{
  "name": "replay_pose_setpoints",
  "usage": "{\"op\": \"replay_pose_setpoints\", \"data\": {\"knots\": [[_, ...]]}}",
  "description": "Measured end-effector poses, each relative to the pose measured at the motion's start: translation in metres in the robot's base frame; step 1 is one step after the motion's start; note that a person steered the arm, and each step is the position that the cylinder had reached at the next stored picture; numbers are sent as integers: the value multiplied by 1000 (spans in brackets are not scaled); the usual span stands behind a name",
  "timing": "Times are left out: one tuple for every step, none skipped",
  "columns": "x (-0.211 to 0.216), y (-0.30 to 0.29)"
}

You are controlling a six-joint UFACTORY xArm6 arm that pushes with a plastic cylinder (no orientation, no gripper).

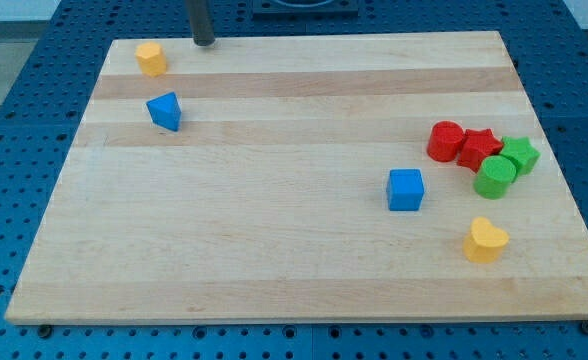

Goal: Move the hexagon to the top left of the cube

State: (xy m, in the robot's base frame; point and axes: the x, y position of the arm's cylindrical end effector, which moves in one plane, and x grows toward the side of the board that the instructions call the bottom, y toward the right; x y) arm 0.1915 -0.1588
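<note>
A yellow hexagon block point(151, 58) sits near the board's top left corner. A blue cube point(405, 189) lies right of centre, far from the hexagon. My tip point(204, 43) stands at the board's top edge, a short way to the right of the hexagon and slightly above it, not touching it.
A blue triangular block point(164, 110) lies below the hexagon. At the right, a red cylinder point(444, 141), a red star point(478, 148), a green star point(519, 154) and a green cylinder point(495, 176) cluster together. A yellow heart block point(485, 240) lies below them. The wooden board point(274, 250) rests on a blue perforated table.
</note>
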Motion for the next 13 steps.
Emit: {"op": "replay_pose_setpoints", "data": {"knots": [[0, -30], [3, -50], [5, -71], [6, -100], [12, -99], [49, -75], [104, -20], [163, 43], [201, 79], [222, 88], [223, 88], [199, 88], [182, 88]]}}
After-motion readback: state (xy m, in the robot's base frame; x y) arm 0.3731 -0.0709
